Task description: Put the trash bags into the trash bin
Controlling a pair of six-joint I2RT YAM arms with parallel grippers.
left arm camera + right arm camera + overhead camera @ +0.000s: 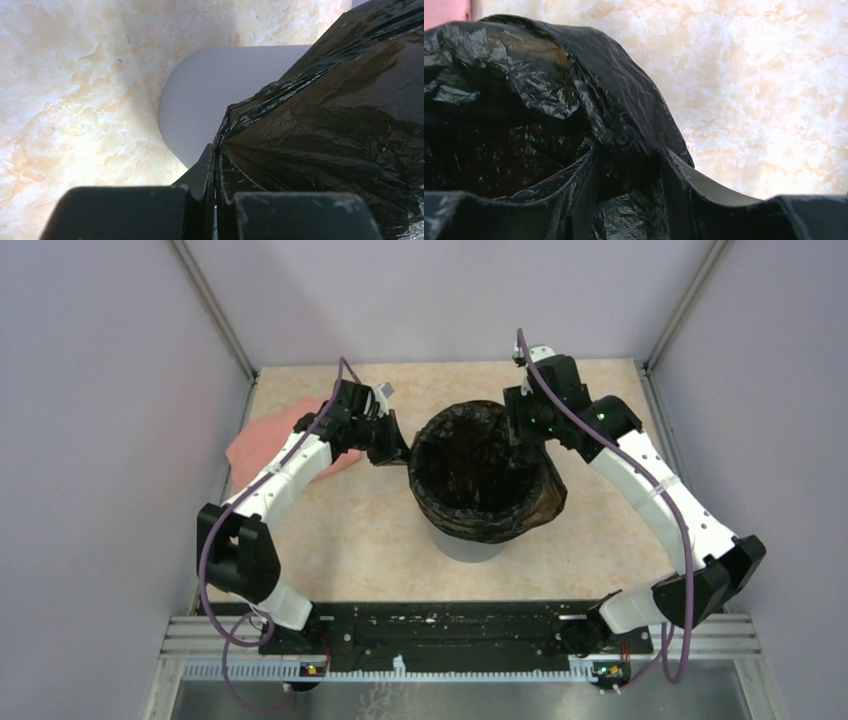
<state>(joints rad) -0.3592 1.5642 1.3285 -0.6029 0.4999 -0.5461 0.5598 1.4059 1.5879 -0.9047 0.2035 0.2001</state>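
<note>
The grey trash bin (468,544) stands mid-table. The black trash bag (478,472) lines it, its mouth open and folded over the rim, with slack hanging at the right. My left gripper (393,449) is at the bin's left rim. In the left wrist view it (216,150) is shut on a stretched edge of the bag (325,115), beside the bin's grey wall (215,95). My right gripper (520,430) is at the far right rim. In the right wrist view its jaws (629,152) stand apart around the bag-covered rim (624,100).
A salmon-pink folded cloth (262,443) lies at the far left under my left arm; its corner shows in the right wrist view (446,12). Grey walls enclose the beige marbled table (340,540) on three sides.
</note>
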